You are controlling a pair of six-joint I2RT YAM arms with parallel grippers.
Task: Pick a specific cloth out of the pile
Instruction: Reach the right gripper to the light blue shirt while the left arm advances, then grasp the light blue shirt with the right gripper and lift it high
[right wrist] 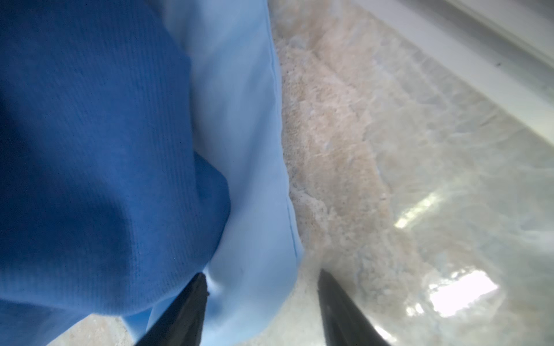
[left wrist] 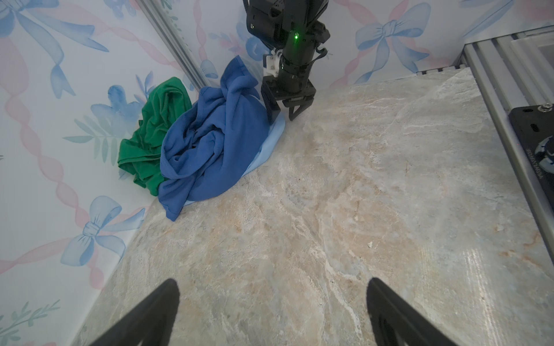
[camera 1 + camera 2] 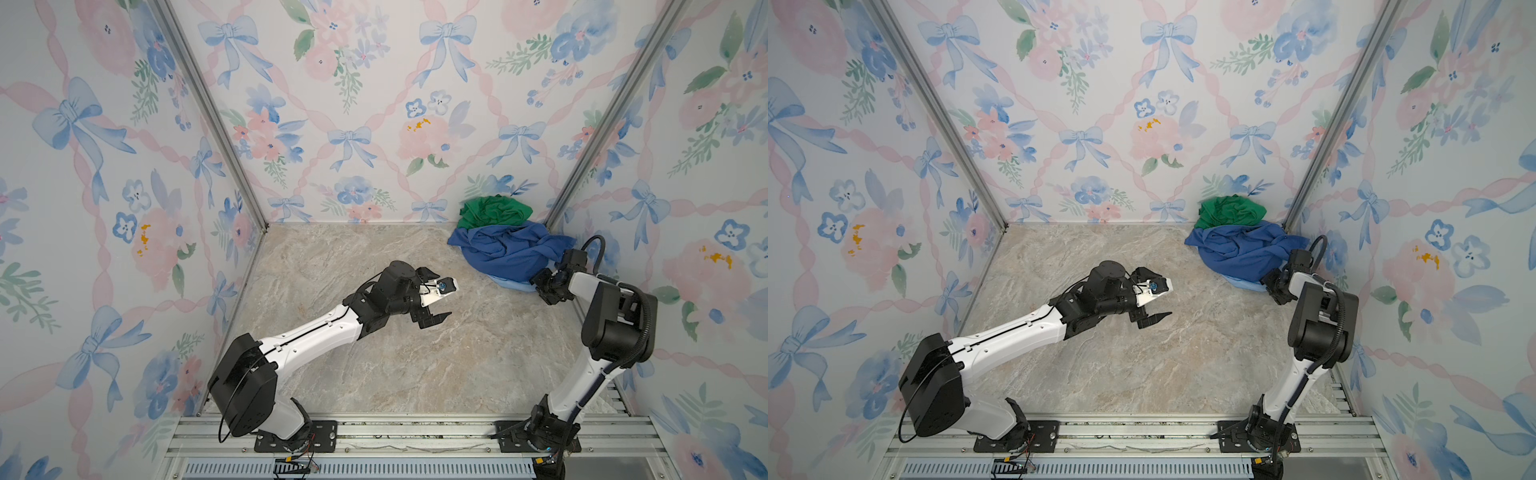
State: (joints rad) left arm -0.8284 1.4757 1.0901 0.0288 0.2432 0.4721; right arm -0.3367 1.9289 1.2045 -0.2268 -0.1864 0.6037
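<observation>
Sky-blue fabric, the cloth (image 2: 269,143) I am after, shows only as a thin rim at the near edge of the pile (image 3: 490,232). The pile sits in the far right corner of the marble-patterned table (image 3: 374,361), up against the flowered walls (image 3: 353,104). A crumpled dark blue garment (image 3: 509,253) lies on top of the cloth and covers most of it. A green garment (image 3: 494,212) is bunched behind that, touching the back wall.

My right gripper (image 2: 283,117) points down at the near right end of the pile. In the right wrist view its two fingers stand partly apart and astride the cloth's stitched hem: one fingertip (image 1: 199,287) presses the sky-blue fabric just beside the dark blue fold, and the other sits over bare table. The hem lies between them, not yet pinched.

My left gripper (image 3: 444,294) hangs over the middle of the table, well apart from the pile, spread wide and holding nothing
</observation>
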